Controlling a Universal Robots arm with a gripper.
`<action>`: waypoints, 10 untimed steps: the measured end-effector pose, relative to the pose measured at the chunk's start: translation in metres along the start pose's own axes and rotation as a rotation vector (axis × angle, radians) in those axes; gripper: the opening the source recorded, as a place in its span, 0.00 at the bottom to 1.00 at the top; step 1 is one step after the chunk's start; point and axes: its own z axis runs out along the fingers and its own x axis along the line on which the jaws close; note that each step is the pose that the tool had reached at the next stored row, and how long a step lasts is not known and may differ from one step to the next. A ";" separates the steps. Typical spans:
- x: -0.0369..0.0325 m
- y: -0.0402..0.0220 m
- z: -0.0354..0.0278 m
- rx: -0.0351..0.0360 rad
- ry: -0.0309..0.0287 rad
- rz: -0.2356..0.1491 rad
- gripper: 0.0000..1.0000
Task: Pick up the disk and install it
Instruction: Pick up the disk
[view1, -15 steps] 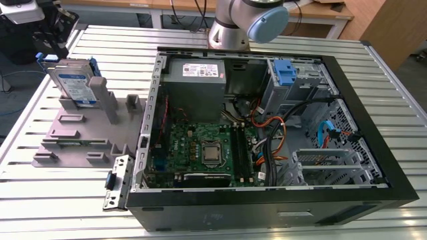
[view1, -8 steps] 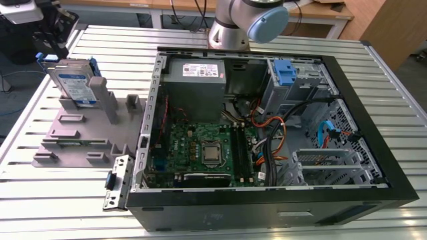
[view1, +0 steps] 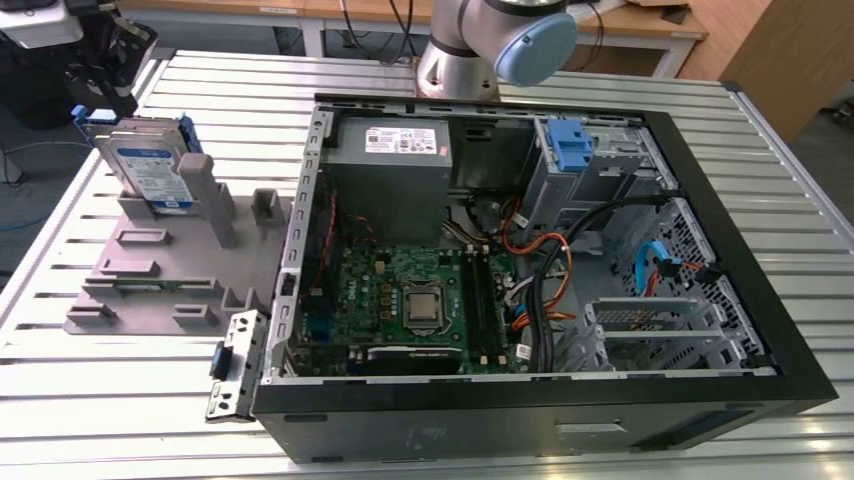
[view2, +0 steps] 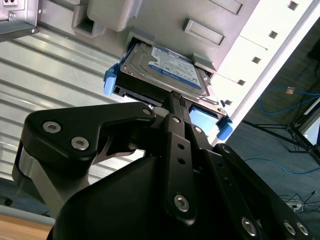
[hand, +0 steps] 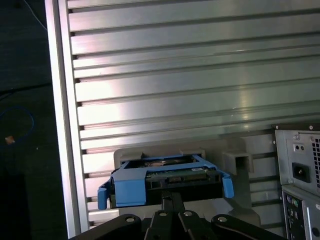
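The disk (view1: 144, 160) stands on edge in a slot of the grey holder (view1: 160, 265), at the exterior view's left, beside the open computer case. It is silver with a white-and-blue label and blue side rails. My gripper (view1: 118, 95) hangs directly over its upper edge. In the second wrist view the black fingertips (view2: 173, 98) meet just at the edge of the disk (view2: 167, 67). In the first wrist view the gripper (hand: 172, 199) sits against the blue-railed disk (hand: 165, 180) with its fingers together. The fingers look shut, with nothing between them.
The open black computer case (view1: 707, 230) lies on the slatted aluminium table (view1: 120, 420), with a grey power-supply box (view1: 387, 150), a green motherboard (view1: 400, 300), loose cables and a blue clip (view1: 571, 145) by the drive cage. The arm's base (view1: 461, 60) stands behind the case.
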 end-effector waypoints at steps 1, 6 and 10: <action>0.0000 0.0000 0.0000 0.0000 0.0000 0.000 0.11; 0.0000 0.0000 0.0000 0.0000 -0.0001 0.003 0.11; 0.0000 0.0000 0.0000 0.0004 -0.0007 0.020 0.11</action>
